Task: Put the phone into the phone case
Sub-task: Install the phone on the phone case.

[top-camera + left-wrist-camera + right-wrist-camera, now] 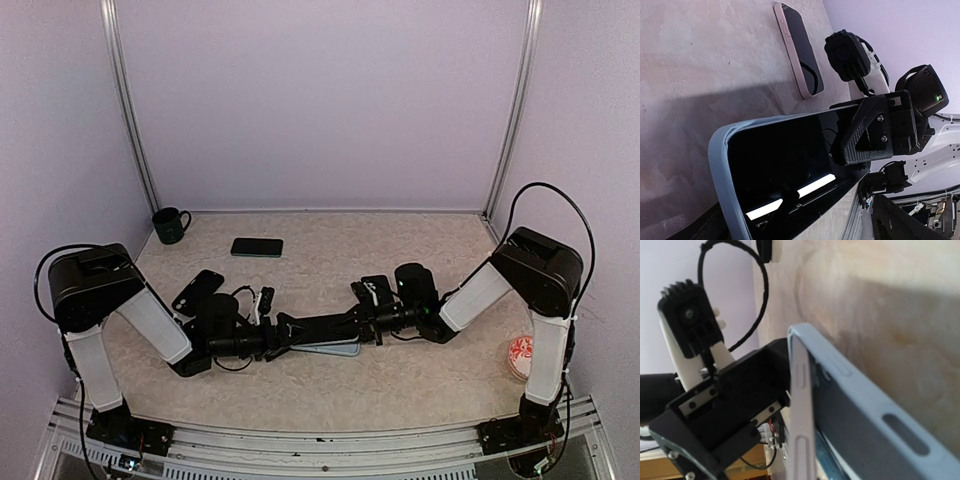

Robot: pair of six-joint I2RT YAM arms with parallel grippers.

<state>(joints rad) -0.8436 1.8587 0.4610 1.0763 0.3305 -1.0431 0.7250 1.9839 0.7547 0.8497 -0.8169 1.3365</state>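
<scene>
From the overhead camera, the two arms meet low over the middle of the speckled table [400, 390]; the left gripper [287, 330] and right gripper [368, 318] face each other across the phone case [330, 347], a pale blue-grey shell lying between them; a second phone [257, 247] lies dark and flat further back, a black case [197, 292] sits beside the left arm, a dark green mug [170, 225] stands in the far left corner, and a small bowl [519, 353] with red-and-white contents rests by the right arm's base; no writing can be read.

In the left wrist view, the phone [785, 165], glossy black screen up, sits with only its near end inside the phone case's grey rim [720, 165]; the right gripper [875, 130] is clenched on its far end; the left jaws' stance cannot be told here; the second phone [800, 50] lies apart behind, pinkish at the edge.

In the right wrist view, the case's blue side [855, 395] with button bumps and a slot cutout fills the foreground, the phone's pale edge [801, 405] tilted up out of it, meeting it only at the far end; the left gripper [730, 410] stands at the opposite end, whether gripping I cannot tell; no brand marks show.
</scene>
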